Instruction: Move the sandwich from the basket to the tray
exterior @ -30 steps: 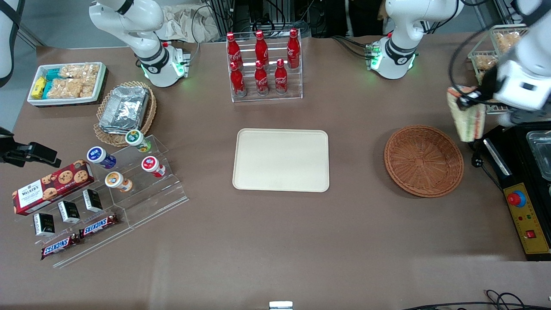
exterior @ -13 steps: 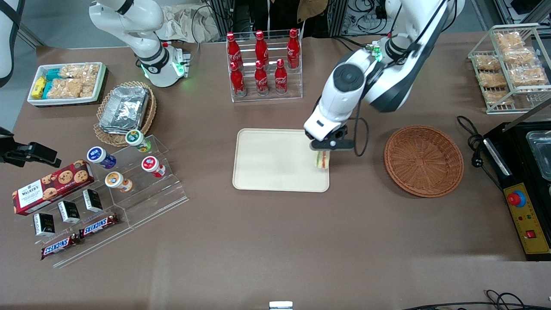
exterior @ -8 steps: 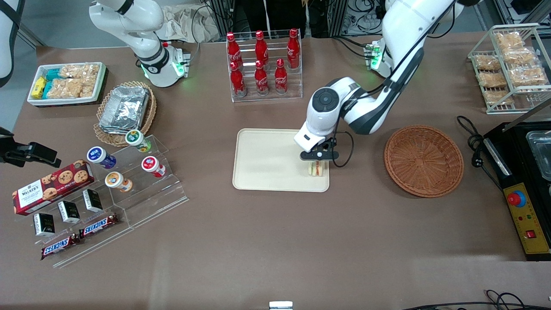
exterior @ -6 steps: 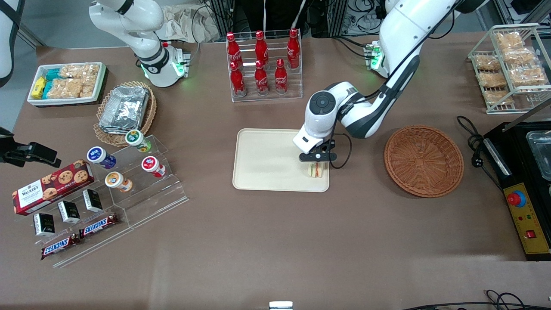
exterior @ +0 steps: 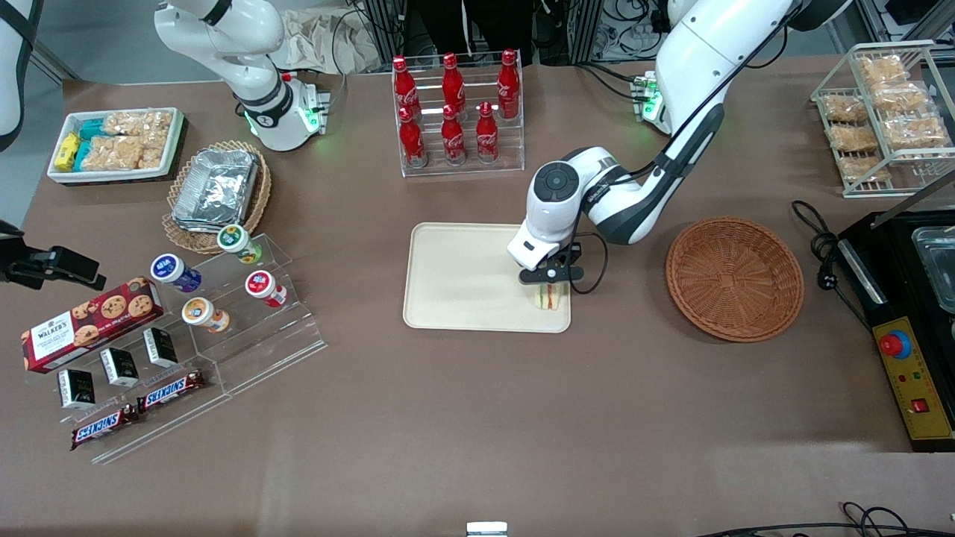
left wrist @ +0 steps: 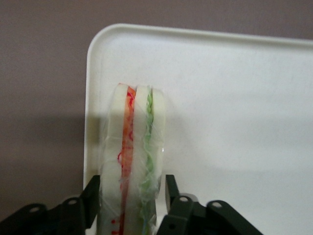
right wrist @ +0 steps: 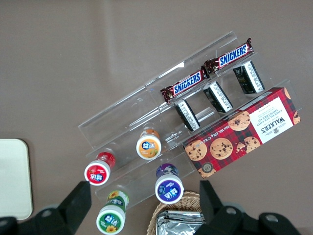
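The gripper (exterior: 550,286), fingers (left wrist: 91,200) now opening to release the sandwich (exterior: 547,297), has lowered onto the tray (exterior: 462,276).

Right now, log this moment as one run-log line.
stage: placing | gripper: opening around sandwich, low over tray corner nearest basket | sandwich: upright on edge | basket: no sandwich in it | release: not yet done
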Motion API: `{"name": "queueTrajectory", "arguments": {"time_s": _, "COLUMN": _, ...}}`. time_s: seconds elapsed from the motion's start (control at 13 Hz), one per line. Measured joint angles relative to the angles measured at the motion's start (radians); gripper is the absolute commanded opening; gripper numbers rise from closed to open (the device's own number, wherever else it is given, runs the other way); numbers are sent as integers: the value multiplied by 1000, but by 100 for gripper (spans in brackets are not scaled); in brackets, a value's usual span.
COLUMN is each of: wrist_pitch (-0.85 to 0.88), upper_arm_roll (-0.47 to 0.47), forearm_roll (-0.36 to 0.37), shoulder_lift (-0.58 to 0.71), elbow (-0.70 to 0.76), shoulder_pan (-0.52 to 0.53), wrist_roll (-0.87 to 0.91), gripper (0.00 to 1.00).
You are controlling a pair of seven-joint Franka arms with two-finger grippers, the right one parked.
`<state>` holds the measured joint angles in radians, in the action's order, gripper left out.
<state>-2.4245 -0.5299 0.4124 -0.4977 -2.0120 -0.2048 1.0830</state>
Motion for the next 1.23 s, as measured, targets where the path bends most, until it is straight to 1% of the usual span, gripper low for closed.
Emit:
{"name": "queueTrajectory", "arguments": {"time_s": 0.23, "wrist_pitch": 16, "upper_arm_roll": -1, "forearm_roll": 2, "shoulder_lift": 27, "elbow": 60, "shoulder_pan": 1, "wrist_roll": 64, "gripper": 100}}
{"name": "queueTrajectory", "arguments": {"time_s": 0.38, "wrist_pitch": 100, "upper_arm_roll": 0, "forearm_roll": -7, "shoulder_lift": 82, "elbow": 105, "shoulder_pan": 5, "wrist_roll": 87, "gripper": 100}}
{"name": "queueTrajectory", "arguments": {"time_s": 0.54, "wrist_pitch": 269, "upper_arm_roll": 1, "forearm_roll": -61, "shoulder_lift": 152, "elbow": 196, "shoulder_pan": 9, "wrist_roll": 93, "gripper": 100}}
{"name": "queueTrajectory", "arguments": {"time_s": 0.69, "wrist_pitch": 480, "upper_arm_roll": 5, "forearm_roll": -120, "shoulder_lift": 217, "elbow": 328, "shoulder_pan": 25, "wrist_roll": 94, "gripper": 100}}
{"name": "queueTrajectory", "arguments": {"time_s": 0.85, "wrist_pitch": 614, "upper_arm_roll": 16, "forearm_roll": -172, "shoulder_lift": 282, "elbow": 429, "shoulder_pan": 65, "wrist_roll": 89, "gripper": 100}}
{"name": "queueTrajectory", "arguments": {"time_s": 0.92, "wrist_pitch": 655, "upper_arm_roll": 42, "forearm_roll": -194, "shoulder_lift": 320, "elbow": 453, "shoulder_pan": 80, "wrist_roll": 74, "gripper": 100}}
{"name": "queueTrajectory", "arguments": {"time_s": 1.0, "wrist_pitch": 687, "upper_arm_roll": 89, "forearm_roll": -220, "shoulder_lift": 361, "elbow": 460, "shoulder_pan": 82, "wrist_roll": 42, "gripper": 100}}
{"name": "queueTrajectory", "arguments": {"time_s": 1.15, "wrist_pitch": 761, "upper_arm_roll": 205, "forearm_roll": -275, "shoulder_lift": 443, "elbow": 459, "shoulder_pan": 81, "wrist_roll": -103, "gripper": 100}}
{"name": "queueTrajectory", "arguments": {"time_s": 1.23, "wrist_pitch": 795, "upper_arm_roll": 261, "forearm_roll": -289, "shoulder_lift": 478, "elbow": 455, "shoulder_pan": 81, "wrist_roll": -182, "gripper": 100}}
